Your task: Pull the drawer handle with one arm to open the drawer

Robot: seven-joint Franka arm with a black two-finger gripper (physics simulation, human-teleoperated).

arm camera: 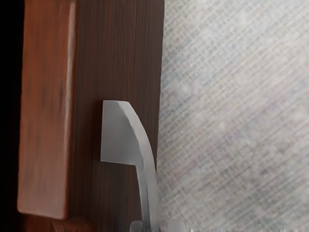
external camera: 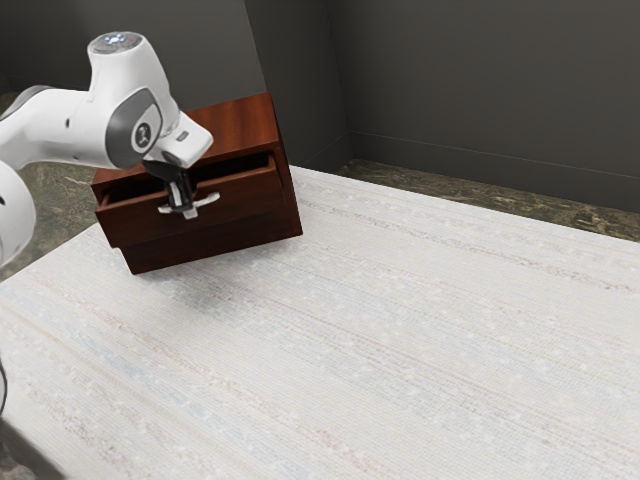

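A small reddish-brown wooden cabinet (external camera: 240, 125) stands at the back of the table toward the exterior view's left. Its drawer (external camera: 215, 200) is pulled out a little, with a dark gap showing along its top edge. A pale grey metal handle (external camera: 195, 205) sticks out from the drawer front. My black gripper (external camera: 181, 203) comes down from above and is shut on the handle at its middle. In the wrist view the handle (arm camera: 128, 145) curves along the dark drawer front (arm camera: 116, 58), directly under my hand.
The cabinet rests on a pale woven tabletop (external camera: 400, 330) that spreads wide in front of it and toward the exterior view's right. Dark walls (external camera: 480, 70) rise behind the table, with mottled floor beside the cabinet.
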